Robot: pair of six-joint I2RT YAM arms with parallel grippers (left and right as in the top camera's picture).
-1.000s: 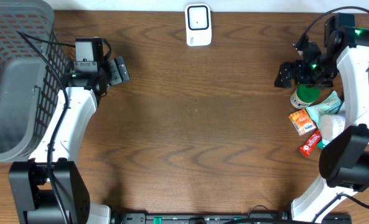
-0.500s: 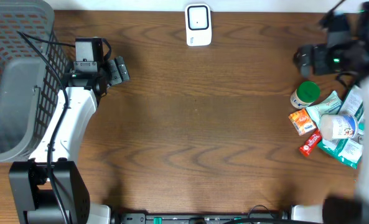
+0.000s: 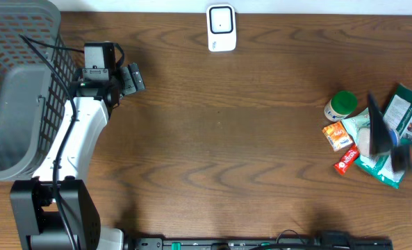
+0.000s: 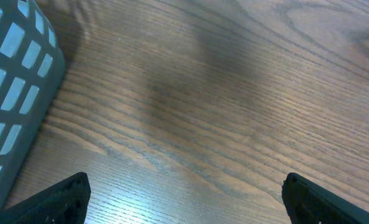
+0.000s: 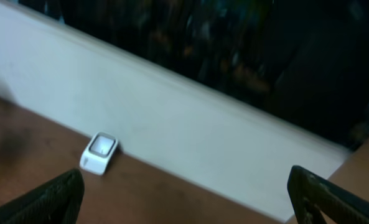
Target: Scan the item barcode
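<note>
The items lie in a heap at the table's right edge: a green-lidded jar (image 3: 340,105), an orange packet (image 3: 336,136), a red packet (image 3: 347,160) and green pouches (image 3: 408,115). The white scanner (image 3: 220,28) stands at the back centre, and it also shows in the right wrist view as the scanner (image 5: 99,153) by the wall. A dark blurred part of my right arm (image 3: 379,132) crosses the heap. My right gripper (image 5: 184,199) is open and empty, raised and facing the back wall. My left gripper (image 3: 135,78) is open over bare wood beside the basket, nothing between its fingers (image 4: 66,198).
A grey mesh basket (image 3: 14,90) fills the left edge of the table, close to the left gripper; its wall (image 4: 16,93) shows in the left wrist view. A white wall (image 5: 190,124) runs behind the table's far edge.
My right arm has swung from the back right, over the heap, towards the right edge and now shows only as a blur. The left arm has not moved.
</note>
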